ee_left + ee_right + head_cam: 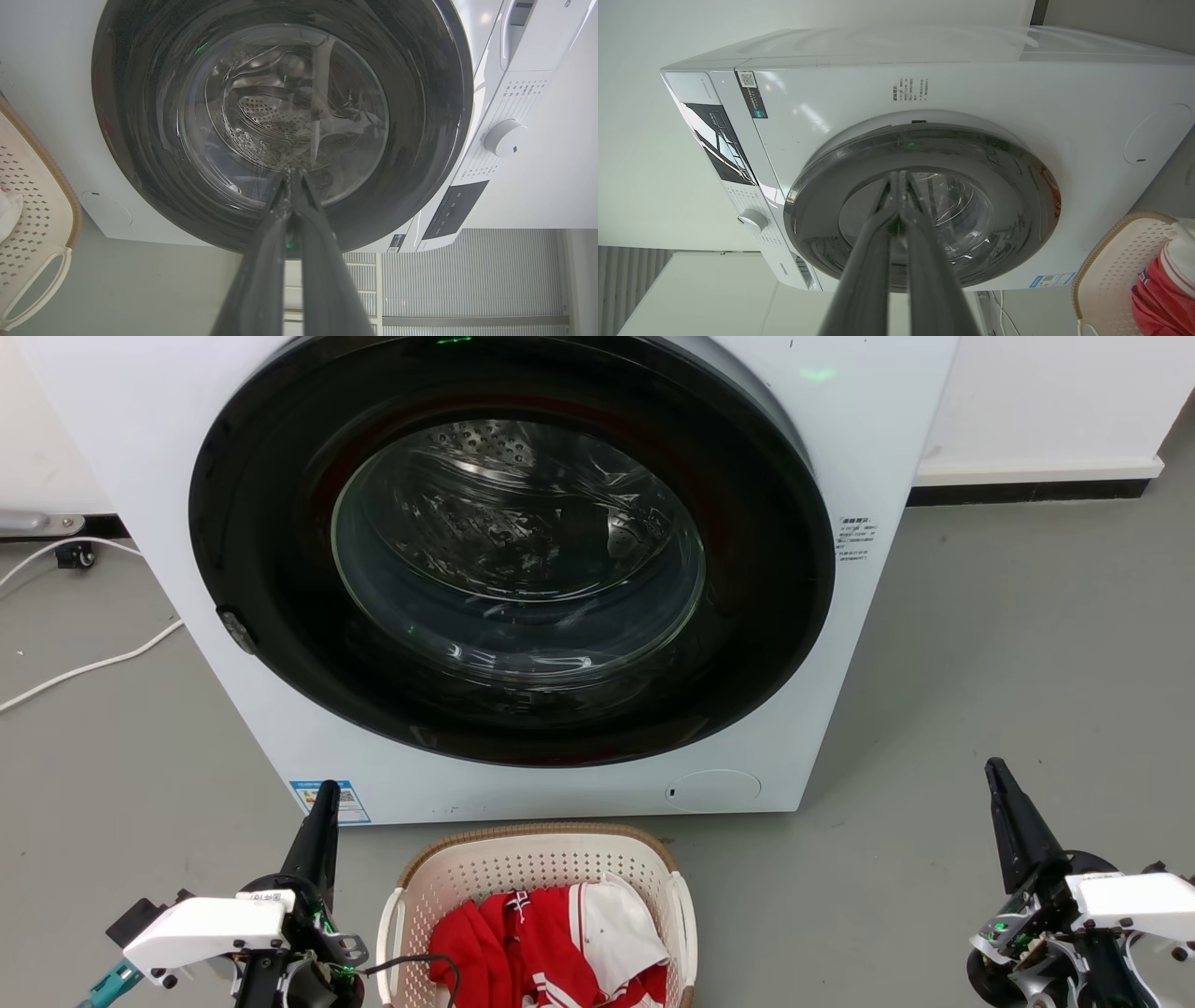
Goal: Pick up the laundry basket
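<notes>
Your left gripper (326,795) and right gripper (997,777) were each closed on nothing, fingers pressed tip to tip and pointing toward 12 o'clock. I judged that a ready pose rather than a grasp, so the pick-up had not yet begun. The laundry basket (523,832) sat on the grey floor (1008,663) at 6 o'clock in the head view, upright. It held a heap of red and white clothes (560,943) that lay below the brown rim, so the rim and both handles were free to take. The left handle (388,933) was just beside your left gripper, at its 3 o'clock. The right handle (687,919) lay well apart from your right gripper, which stood out at the basket's 3 o'clock. That arm would likely need the longer reach inward. A thin black cable (439,963) from your left wrist looped over the basket's 8 o'clock corner and might have snagged on a lift. At the basket's 12 o'clock, near its far rim, stood the washing machine (140,439), its round door (513,551) shut. A white cord (84,667) trailed on the floor at 9 o'clock.
</notes>
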